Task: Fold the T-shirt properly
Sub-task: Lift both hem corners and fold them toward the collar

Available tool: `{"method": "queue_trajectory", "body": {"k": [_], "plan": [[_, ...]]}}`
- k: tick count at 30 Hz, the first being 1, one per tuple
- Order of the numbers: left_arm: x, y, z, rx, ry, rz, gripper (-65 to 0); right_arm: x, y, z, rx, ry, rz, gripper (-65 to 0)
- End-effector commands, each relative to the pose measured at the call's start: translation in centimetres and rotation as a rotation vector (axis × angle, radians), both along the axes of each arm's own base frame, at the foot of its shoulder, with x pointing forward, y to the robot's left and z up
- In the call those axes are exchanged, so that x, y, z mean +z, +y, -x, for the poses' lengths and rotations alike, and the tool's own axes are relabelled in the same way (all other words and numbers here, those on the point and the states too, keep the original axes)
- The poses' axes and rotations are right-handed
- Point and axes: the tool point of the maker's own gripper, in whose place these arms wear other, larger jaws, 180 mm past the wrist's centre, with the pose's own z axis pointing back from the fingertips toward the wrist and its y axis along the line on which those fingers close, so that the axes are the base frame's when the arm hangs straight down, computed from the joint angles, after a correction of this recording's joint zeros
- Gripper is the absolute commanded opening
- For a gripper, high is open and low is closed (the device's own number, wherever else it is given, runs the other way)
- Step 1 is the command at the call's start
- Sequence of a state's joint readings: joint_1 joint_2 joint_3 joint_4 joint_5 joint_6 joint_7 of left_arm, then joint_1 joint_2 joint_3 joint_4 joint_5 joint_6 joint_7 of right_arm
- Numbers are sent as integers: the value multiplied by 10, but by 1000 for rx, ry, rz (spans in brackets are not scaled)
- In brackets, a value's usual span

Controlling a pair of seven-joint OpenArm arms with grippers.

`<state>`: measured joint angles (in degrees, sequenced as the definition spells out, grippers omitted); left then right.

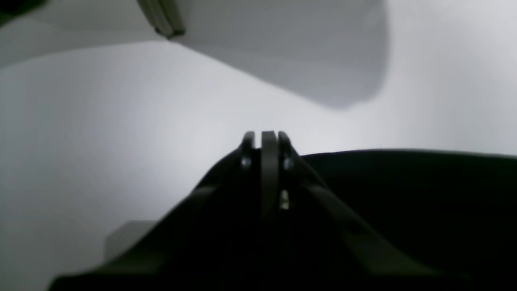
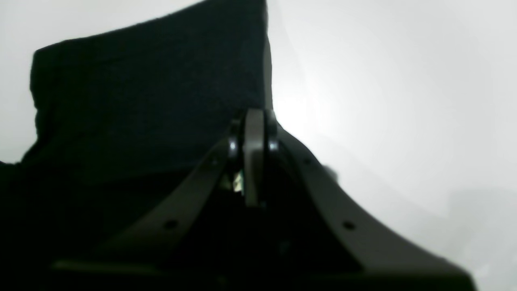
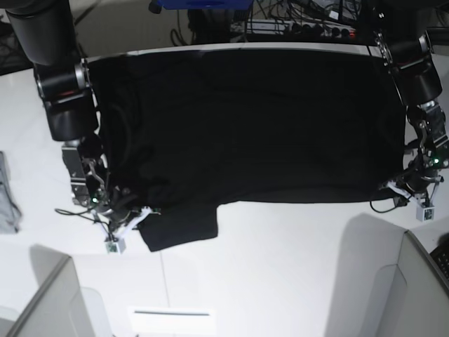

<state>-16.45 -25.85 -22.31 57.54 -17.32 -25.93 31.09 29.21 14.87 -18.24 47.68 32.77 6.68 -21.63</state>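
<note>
Here my left tool [image 3: 412, 184] and right tool [image 3: 125, 213] sit pinched together at the T-shirt [image 3: 245, 126], spread across the white surface [image 3: 280, 267] mid-frame. The sleeve at lower left dangles loose; it could bunch if 1 corner slips.

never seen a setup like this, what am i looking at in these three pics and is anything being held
This is a robot with two arms working over a white table. The base view looks down on everything; the other two pictures come from cameras on each wrist, looking along the gripper.

A large black T-shirt lies spread on the table. The left gripper sits at the shirt's edge on the base view's right; the right gripper sits at the other side, beside a sleeve. Both have their jaws together, apparently pinching cloth, though that is hard to confirm. A grey cloth lies at the base view's left edge.
</note>
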Motion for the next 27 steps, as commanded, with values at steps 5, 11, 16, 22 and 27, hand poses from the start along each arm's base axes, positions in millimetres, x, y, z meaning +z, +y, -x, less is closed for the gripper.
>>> {"method": "queue_trajectory", "body": {"k": [5,11,16,22,27], "plan": [[34,0,-3,-39,-88,-64,-650,33,-8,-8,-33,-71,21,-650],[40,-8,9,-77,-103,-105,-650,30,-11,1,-29,-68,27,-650],[56,12,31,7,-156,-109,-650,26,-6,12,-14,-69,22,-650],[62,-2,38,-53,-96,-136,-650,37,-22,25,-86,-69,-38,-650],[70,-5,44,-49,-76,-149,-650,49,-25,40,-93,-85,-57,-650]]}}
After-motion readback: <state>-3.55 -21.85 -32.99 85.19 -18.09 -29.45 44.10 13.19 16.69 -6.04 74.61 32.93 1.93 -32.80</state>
